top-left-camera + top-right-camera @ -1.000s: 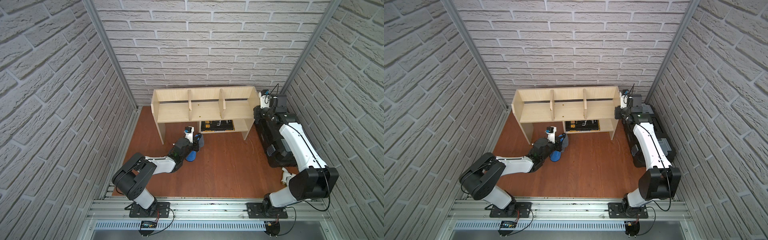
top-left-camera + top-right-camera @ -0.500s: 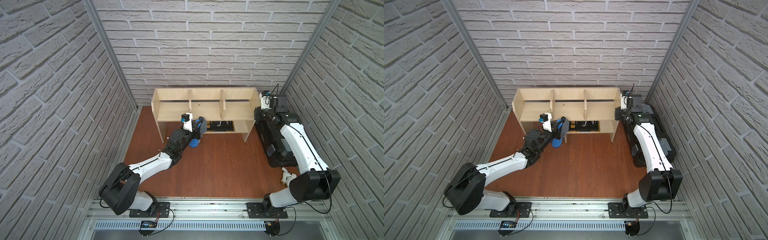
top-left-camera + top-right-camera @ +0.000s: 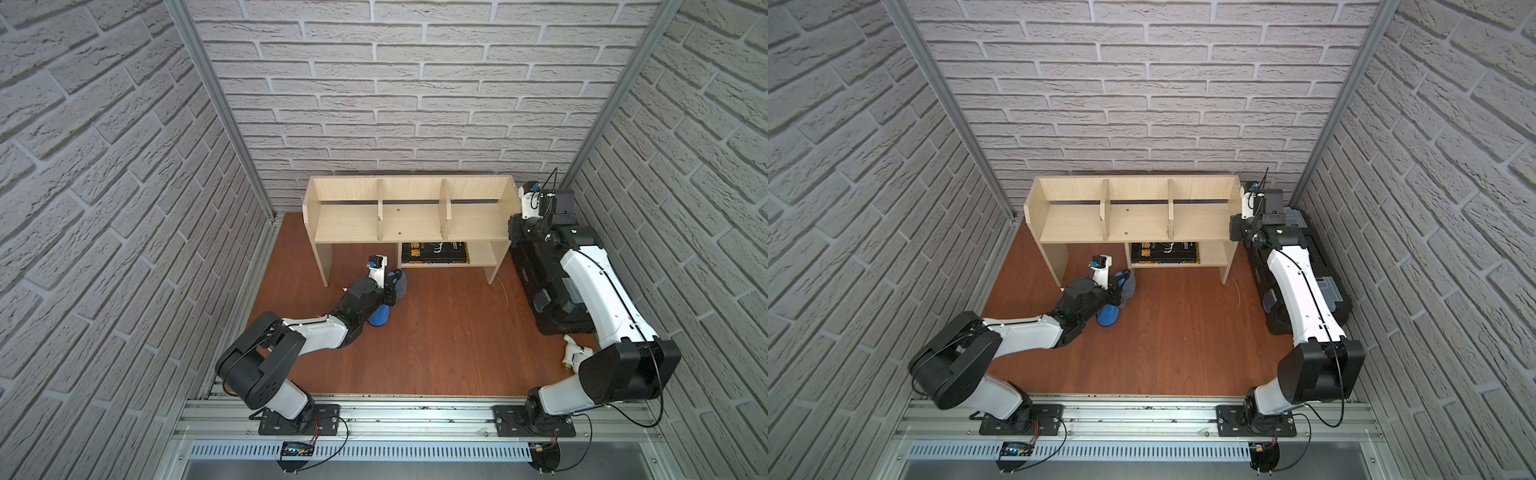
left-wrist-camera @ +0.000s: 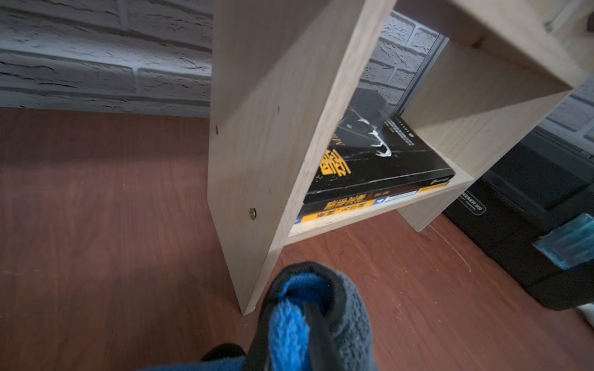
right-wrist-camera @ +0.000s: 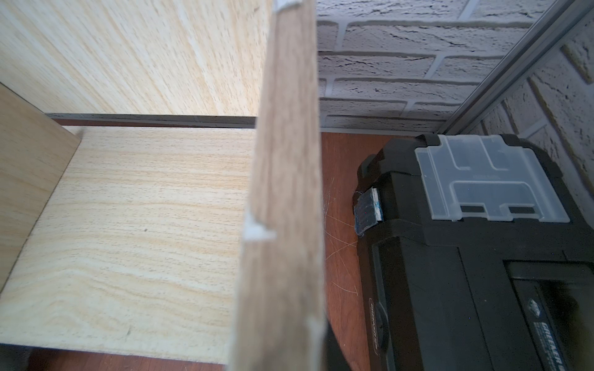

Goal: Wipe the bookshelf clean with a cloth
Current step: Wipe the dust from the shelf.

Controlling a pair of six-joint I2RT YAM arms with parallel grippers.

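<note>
The pale plywood bookshelf stands against the back wall. Its middle compartment has small dark specks. My left gripper hangs low over the floor, in front of the shelf's middle leg. It is shut on the cloth, which bunches blue and grey around the hidden fingers in the left wrist view. My right gripper is shut on the bookshelf's right side panel, whose edge runs down between the jaws.
A black toolbox lies right of the shelf, under my right arm. Black-and-yellow books lie on the small lower shelf. A white fitting rests on the floor at the front right. Brick walls close in three sides.
Half a second ago my left arm was stretched up to the shelf's front edge with the cloth. It has drawn back down to the floor. The right arm has held still.
</note>
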